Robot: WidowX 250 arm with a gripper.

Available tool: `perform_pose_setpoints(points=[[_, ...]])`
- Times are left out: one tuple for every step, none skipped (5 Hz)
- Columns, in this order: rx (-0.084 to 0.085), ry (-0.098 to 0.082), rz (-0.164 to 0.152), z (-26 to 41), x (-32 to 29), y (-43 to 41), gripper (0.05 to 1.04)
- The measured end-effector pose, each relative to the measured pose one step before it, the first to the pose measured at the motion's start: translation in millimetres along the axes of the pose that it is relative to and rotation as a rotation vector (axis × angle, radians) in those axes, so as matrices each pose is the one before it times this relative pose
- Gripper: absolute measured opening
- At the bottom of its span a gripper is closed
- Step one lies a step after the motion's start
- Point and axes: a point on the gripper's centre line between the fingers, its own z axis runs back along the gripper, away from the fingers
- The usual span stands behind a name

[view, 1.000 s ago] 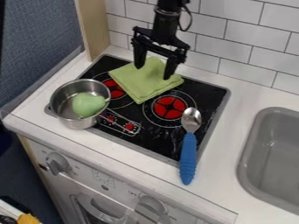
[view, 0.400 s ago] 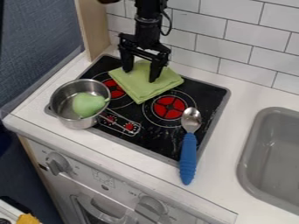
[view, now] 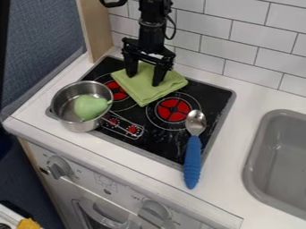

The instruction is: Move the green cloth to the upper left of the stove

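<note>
The jaws stood wide apart above the cloth (view: 145, 93), with nothing gripped, probably spread so they could close on a fold of fabric. It lay folded across the back of the stove (view: 216, 96), partly covering one burner (view: 120, 95).

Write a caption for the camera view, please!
The open black gripper at the folded green cloth on the stove, near a pot with a green toy.

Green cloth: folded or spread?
Folded. The green cloth lies as a compact, layered square with neat edges, on the back part of the black stove top.
</note>
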Motion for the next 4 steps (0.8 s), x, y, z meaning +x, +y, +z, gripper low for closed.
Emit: perform_pose_setpoints(points=[[0.0176,0.0495,0.1220,-1.51,-4.51,3.76,1.001],[0.0396,0.0489,0.1011,-1.64,-2.22,8.11,1.001],[-0.0008,0.0043,0.0233,-0.13,6.77,8.41,1.001],[0.0059,-0.0115,0.0337,-2.38,7.35,15.57,1.001]])
